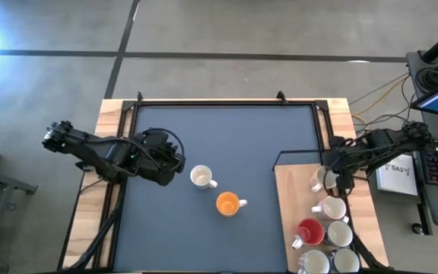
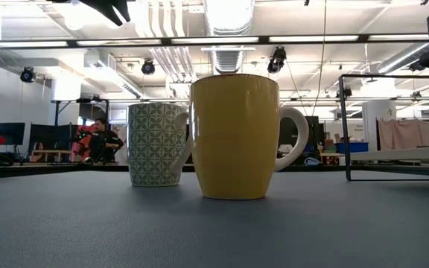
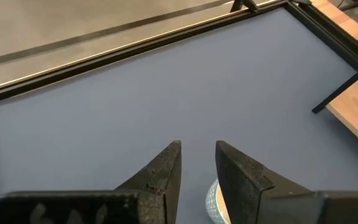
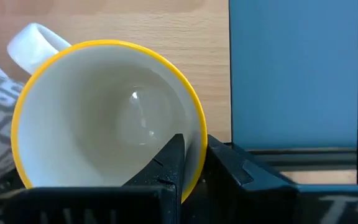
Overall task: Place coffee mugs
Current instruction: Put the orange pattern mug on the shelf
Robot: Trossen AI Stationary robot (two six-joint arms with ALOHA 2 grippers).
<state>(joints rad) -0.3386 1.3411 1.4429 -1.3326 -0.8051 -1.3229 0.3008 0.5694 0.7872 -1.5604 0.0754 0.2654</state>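
Ceramic rim pinched: right gripper (image 4: 191, 163) held the yellow-rimmed mug (image 4: 107, 115) by its wall, over the wooden side board (image 1: 295, 190). Judged step: placing. Next: shift the mug slightly, keeping it on the wooden board. Farther off, left gripper (image 3: 197, 165) hung narrowly parted.

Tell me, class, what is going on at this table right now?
A two-armed robot is setting out coffee mugs. Two stand on the blue mat: a patterned white mug and an orange mug. The right gripper is over the wooden board on the right, its fingers pinching the rim of a yellow-rimmed mug among the other mugs, including a red mug. The left gripper hovers beside the patterned mug, holding nothing.
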